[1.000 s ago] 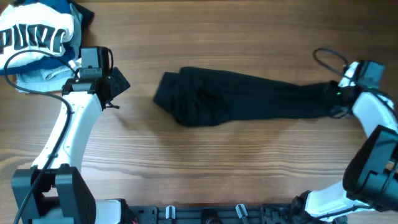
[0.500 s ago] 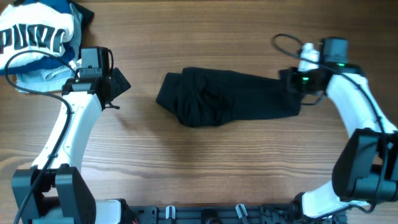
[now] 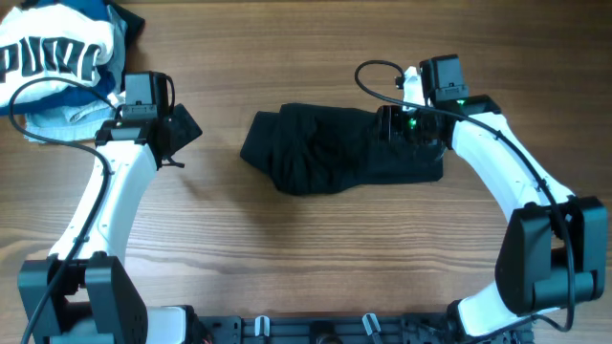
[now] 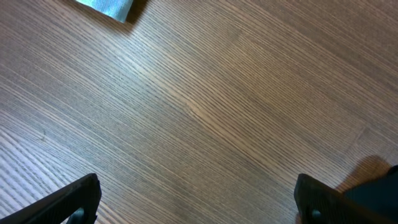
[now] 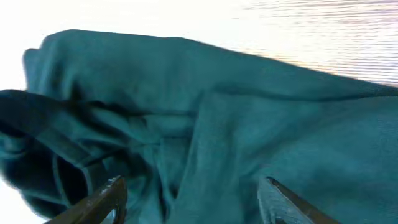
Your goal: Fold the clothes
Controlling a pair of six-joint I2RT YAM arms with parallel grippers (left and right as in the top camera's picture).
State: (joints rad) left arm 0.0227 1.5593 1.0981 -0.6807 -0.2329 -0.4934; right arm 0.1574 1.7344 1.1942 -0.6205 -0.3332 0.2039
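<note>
While the dark cloth [image 3: 316,153] is lying in the middle of the wooden table [image 3: 316,258], its long side is running from left to right. It is looking bunched and lumpy at the left end.

The right gripper [image 3: 409,129] is sitting right over the cloth's right end, near the far edge. In the right wrist view the cloth [image 5: 261,118] is filling nearly everything. The two fingers of the right gripper [image 5: 193,196] are standing partly apart with cloth lying between them. I cannot tell if they are pinching it or only hanging over it.

The left gripper [image 3: 180,129] is waiting off to the left, well apart from the cloth's left end. In the left wrist view the left gripper [image 4: 196,199] is spreading its fingers wide and holding nothing, with bare wood under them.

So the right arm is the nearer one by far. I am guessing the step in hand is folding the right end over toward the left, since most of the cloth is lying to the left of those fingers. In the far left corner a white top [image 3: 53,53] with big letters is lying in a pile.
</note>
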